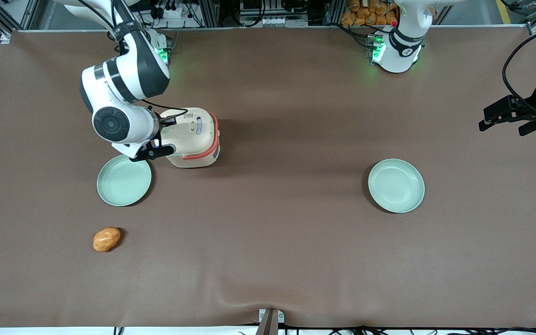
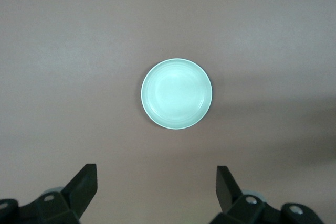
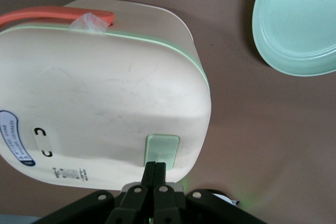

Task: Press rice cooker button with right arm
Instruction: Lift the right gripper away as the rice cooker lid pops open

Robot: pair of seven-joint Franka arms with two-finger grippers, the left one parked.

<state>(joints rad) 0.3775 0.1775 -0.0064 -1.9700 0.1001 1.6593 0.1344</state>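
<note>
The rice cooker [image 1: 193, 138] stands on the brown table [image 1: 286, 242] toward the working arm's end, with its orange-red handle band [image 1: 208, 151] wrapped round the side facing the parked arm's end. The right arm [image 1: 123, 100] bends down over the cooker's lid from roughly 10 o'clock in the front view, and its grey joint cap [image 1: 110, 123] faces upward.

In the right wrist view the gripper [image 3: 155, 174] has its two fingers pressed together (no gap shows between them and they hold nothing), and their tips sit at the edge of the button [image 3: 161, 148], the pale green patch near the rim of the cream lid. The blue-and-white oval label [image 3: 11, 138] lies on the same lid, well apart from the button.

A pale green plate [image 1: 124, 180] rests just beside the cooker at about 7 o'clock from it, nearer the front camera. An orange bread roll [image 1: 106, 239] lies nearer the camera than that plate. A second green plate [image 1: 396, 185] lies toward the parked arm's end.
</note>
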